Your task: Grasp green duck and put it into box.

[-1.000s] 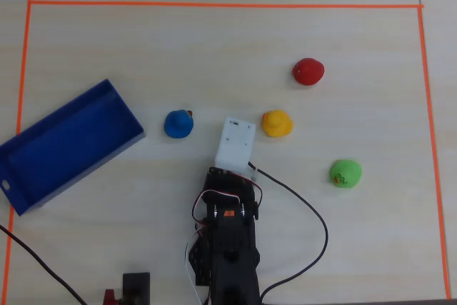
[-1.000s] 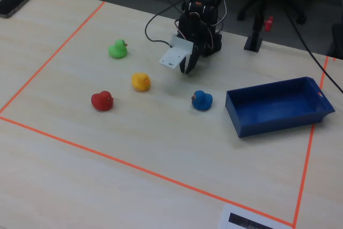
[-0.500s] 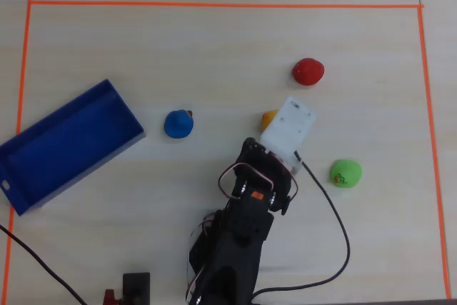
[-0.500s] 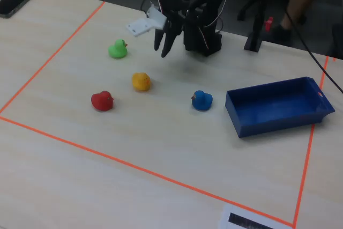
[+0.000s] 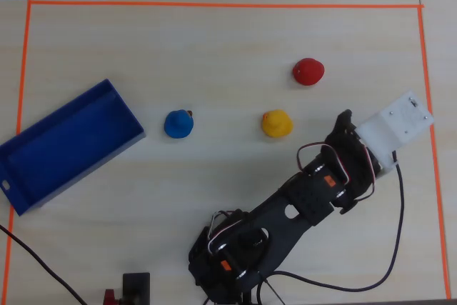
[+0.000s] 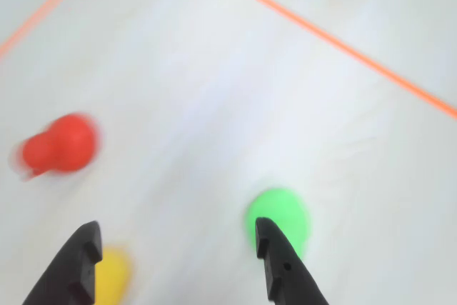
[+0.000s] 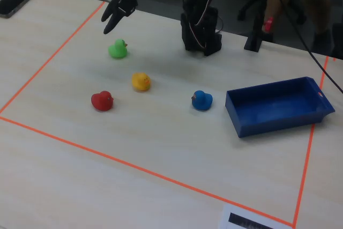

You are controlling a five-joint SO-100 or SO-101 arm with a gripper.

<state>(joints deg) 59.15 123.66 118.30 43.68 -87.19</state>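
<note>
The green duck (image 7: 118, 49) sits on the table at the far left of the fixed view. My gripper (image 7: 109, 24) hangs open and empty just above and behind it, not touching. In the wrist view the green duck (image 6: 284, 214) lies blurred beside the right finger (image 6: 278, 262), outside the gap of the gripper (image 6: 175, 239). In the overhead view the duck is hidden under the black gripper. The box (image 7: 278, 117) is a shallow blue tray at the right of the fixed view, and it shows at the left of the overhead view (image 5: 68, 144).
A yellow duck (image 7: 141, 81), a red duck (image 7: 102, 101) and a blue duck (image 7: 202, 100) stand between the green duck and the box. Orange tape (image 7: 134, 167) frames the work area. The arm's base (image 7: 201, 36) stands at the back. A phone (image 7: 16, 1) lies at the far left.
</note>
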